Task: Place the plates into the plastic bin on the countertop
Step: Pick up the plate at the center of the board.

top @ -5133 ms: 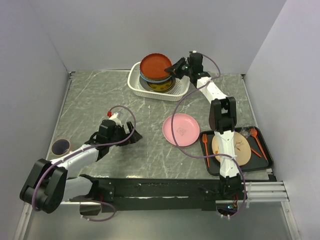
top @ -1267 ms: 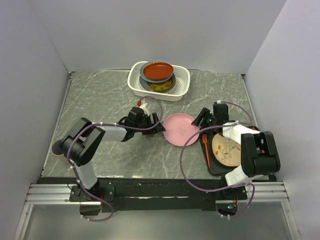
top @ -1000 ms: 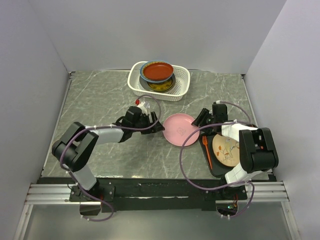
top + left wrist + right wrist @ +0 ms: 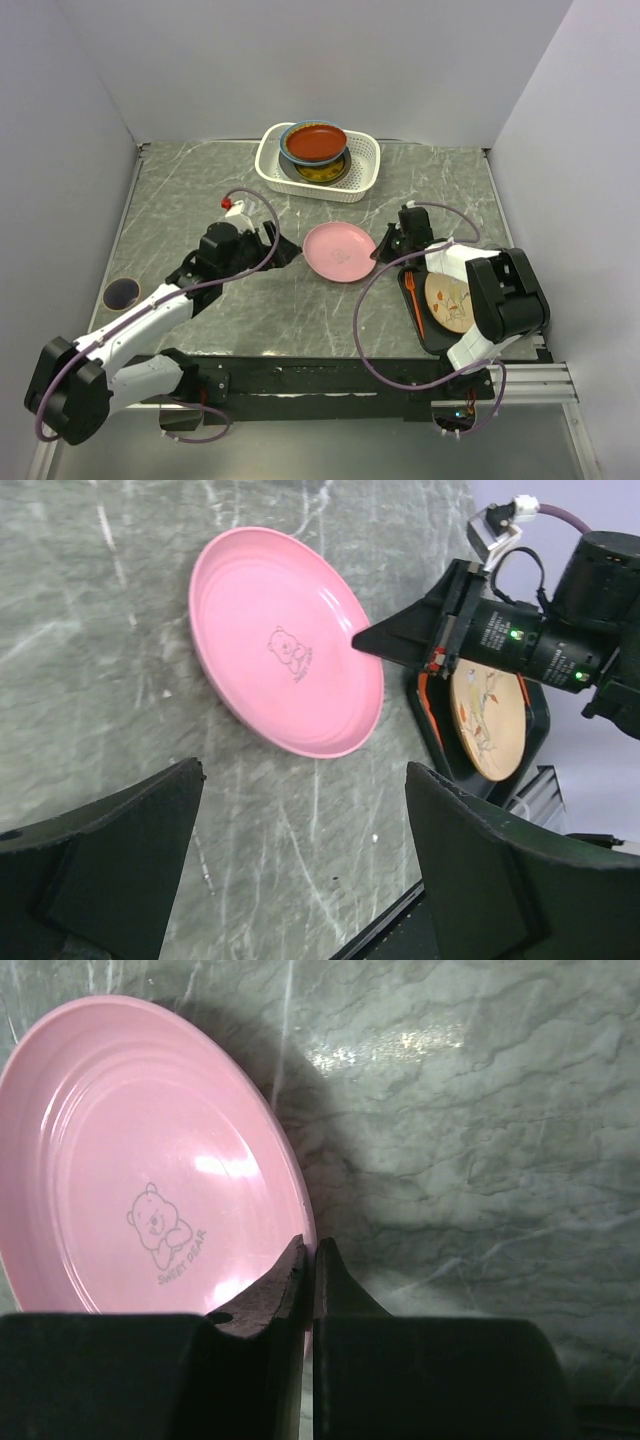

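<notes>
The pink plate (image 4: 338,252), printed with a small bear, is found on the tabletop (image 4: 200,200), in front of the plastic bin (image 4: 366,166) and well apart from it. Its right rim is pinched between the clenched right jaws, and that side appears lifted, a shadow being seen beneath it. The left jaws are spread wide just left of the plate, apart from it, with nothing gripped. A red plate (image 4: 313,141) is stacked on other plates inside the bin at the far edge. A cream plate (image 4: 450,300) and an orange fork (image 4: 411,298) are carried on a black tray (image 4: 430,338) at the right
</notes>
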